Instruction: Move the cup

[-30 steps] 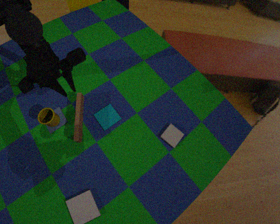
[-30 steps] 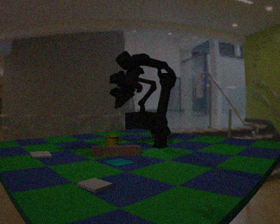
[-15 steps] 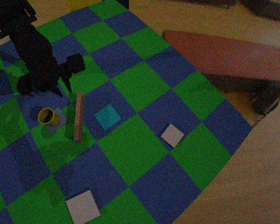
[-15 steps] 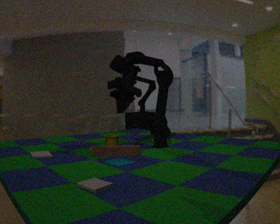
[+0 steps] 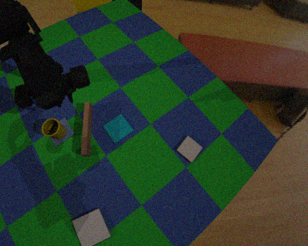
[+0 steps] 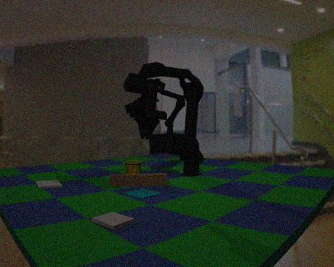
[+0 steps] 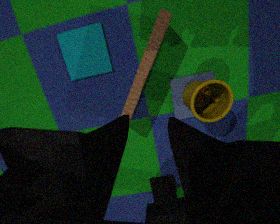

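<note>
— How many cups are there?
— One, a yellow cup (image 5: 51, 128) (image 6: 133, 167) (image 7: 209, 100), upright on the pale blue-grey pad (image 5: 68, 131) (image 7: 179, 96).

— And pads?
— Two: that one, and a cyan pad (image 5: 118, 128) (image 6: 142, 193) (image 7: 85, 51) with nothing on it. One brownish bar (image 5: 86, 129) (image 6: 138, 179) (image 7: 147, 62) lies between them.

— Anything else flat?
— Two whitish blocks: a larger one (image 5: 91, 228) and a smaller one (image 5: 189, 149). All of it sits on one surface (image 5: 153, 89) (image 6: 189, 206) (image 7: 21, 95), checkered green and blue.

— What does the cup contain?
— Dark, rounded shapes low inside, probably the marbles (image 7: 209, 100); the light is too poor to count them. I see none spilled.

— The end effector (image 6: 145, 136) (image 7: 148, 120)?
— Just one, above the surface and pointing down. Its fingertips stand apart, partway open, with nothing between them. The cup is outside them, beyond one finger in the wrist view.
</note>
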Robot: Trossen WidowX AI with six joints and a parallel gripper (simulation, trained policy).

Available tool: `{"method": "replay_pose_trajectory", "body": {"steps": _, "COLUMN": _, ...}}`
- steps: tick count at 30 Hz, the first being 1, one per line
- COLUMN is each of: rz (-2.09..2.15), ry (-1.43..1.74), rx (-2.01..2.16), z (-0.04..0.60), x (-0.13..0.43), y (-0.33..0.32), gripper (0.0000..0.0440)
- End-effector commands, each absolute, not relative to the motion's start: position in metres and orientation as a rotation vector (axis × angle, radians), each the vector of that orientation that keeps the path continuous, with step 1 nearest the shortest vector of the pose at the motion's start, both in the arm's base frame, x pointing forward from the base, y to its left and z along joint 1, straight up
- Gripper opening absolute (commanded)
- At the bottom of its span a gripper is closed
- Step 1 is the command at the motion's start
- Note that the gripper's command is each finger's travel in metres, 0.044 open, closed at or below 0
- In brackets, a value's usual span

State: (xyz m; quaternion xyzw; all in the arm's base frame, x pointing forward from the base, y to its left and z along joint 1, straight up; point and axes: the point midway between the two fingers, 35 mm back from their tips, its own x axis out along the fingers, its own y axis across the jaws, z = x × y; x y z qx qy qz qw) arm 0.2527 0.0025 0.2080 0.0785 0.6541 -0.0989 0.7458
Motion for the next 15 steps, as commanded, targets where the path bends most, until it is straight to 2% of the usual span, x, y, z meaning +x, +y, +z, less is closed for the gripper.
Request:
{"method": "replay_pose_trajectory", "body": {"steps": 1, "rz": -0.227, "ry": 1.456, "rx": 0.164, "z": 0.208, "x": 0.252, "y": -0.001, "gripper": 0.0166}}
{"method": "replay_pose_trajectory", "body": {"steps": 15, "rz": -0.284, "ry": 1.559, "rx": 0.177, "z": 0.191, "x": 0.249, "y": -0.016, "gripper": 0.0171}}
